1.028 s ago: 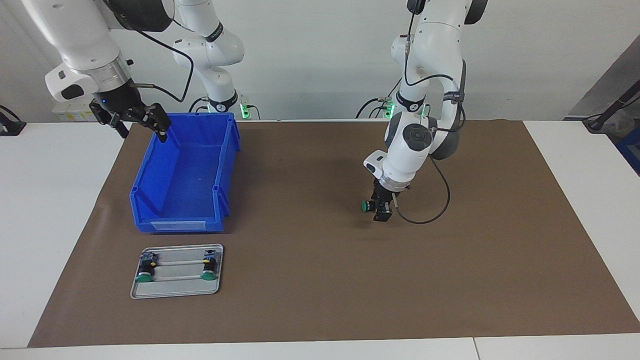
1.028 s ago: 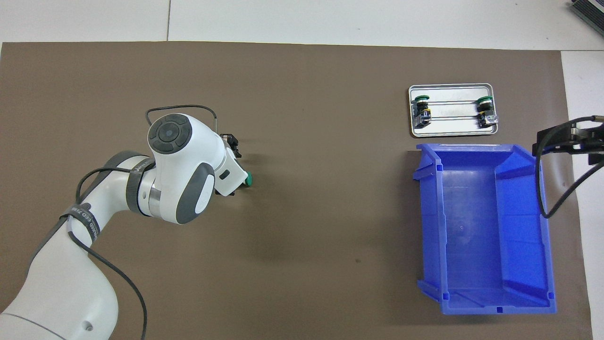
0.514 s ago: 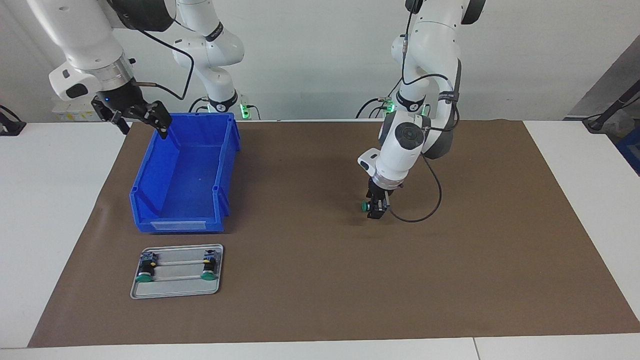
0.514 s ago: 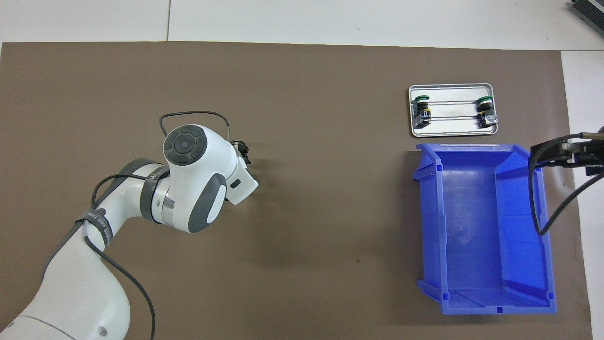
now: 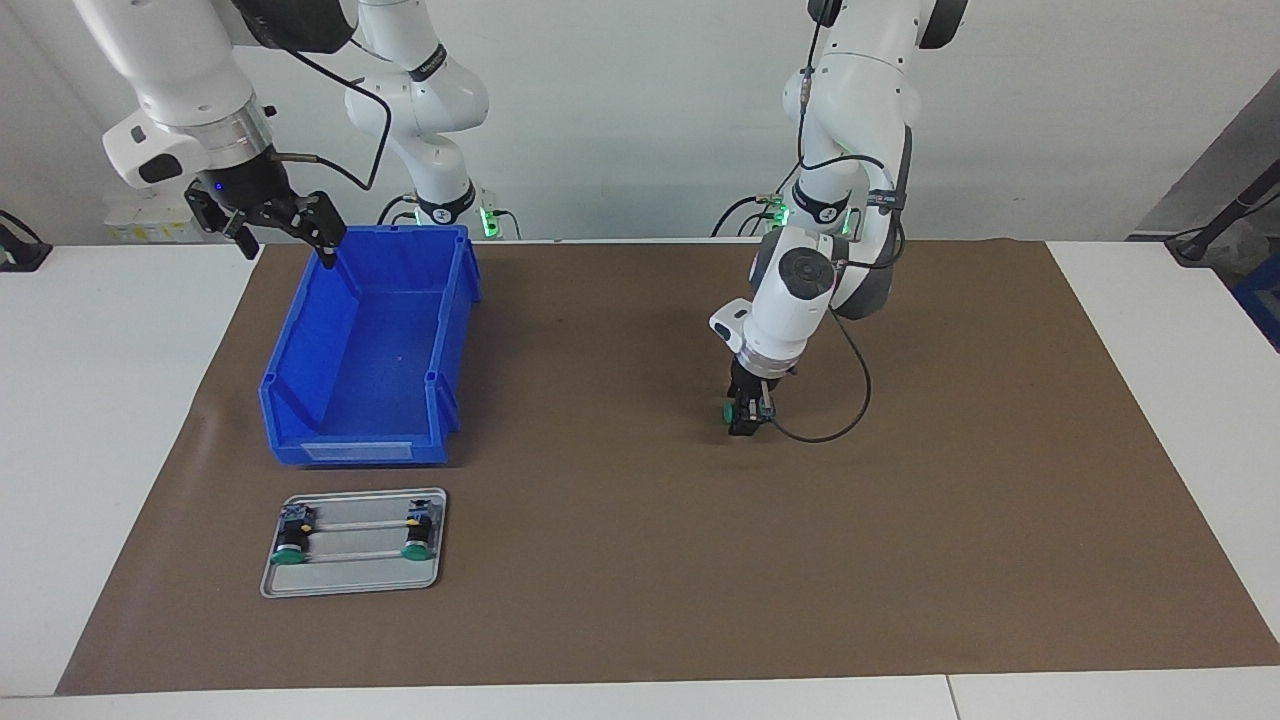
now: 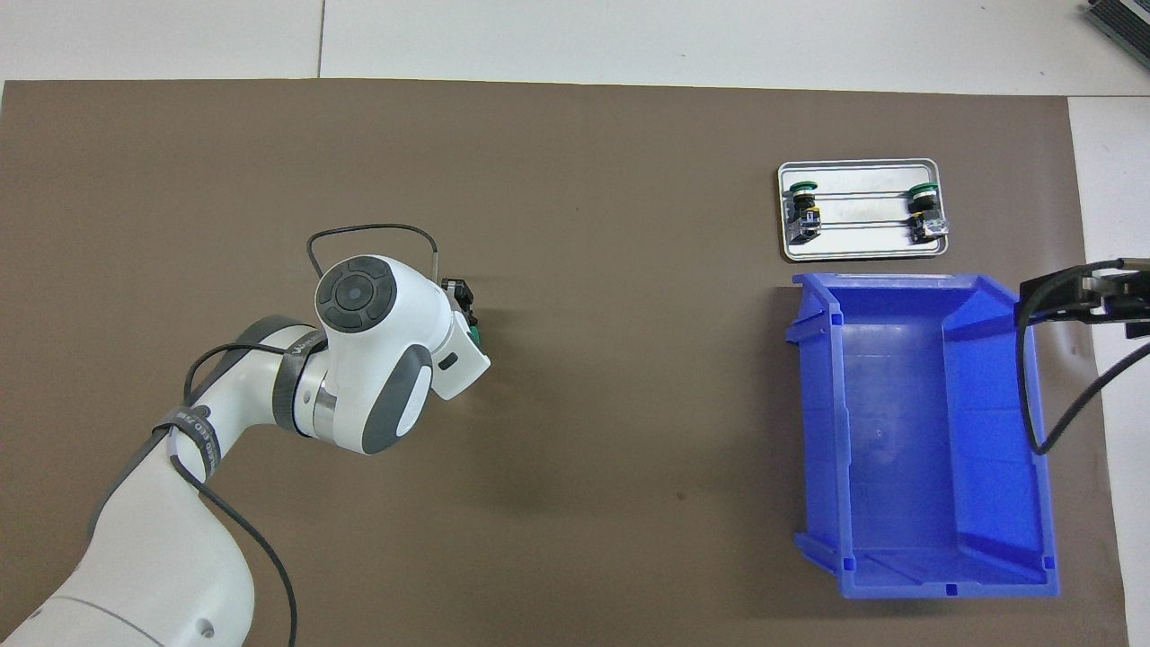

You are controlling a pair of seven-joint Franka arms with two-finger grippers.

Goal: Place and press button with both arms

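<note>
Evidently we judged the button [image 5: 733, 411] light, rigid, w/ a slick cap; best gripped at its black body. It lay mid-mat, left tool [image 5: 745, 418] round it, closure unclear; right tool [image 5: 268, 222] apart over bin [image 5: 372, 350] rim.

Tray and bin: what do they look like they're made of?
The tray looks like thin sheet metal, brushed silver: pale sheen, rolled rim. The bin looks like moulded plastic, glossy blue: uniform colour, ribbed walls, soft highlights. Both are judged by look alone.
</note>
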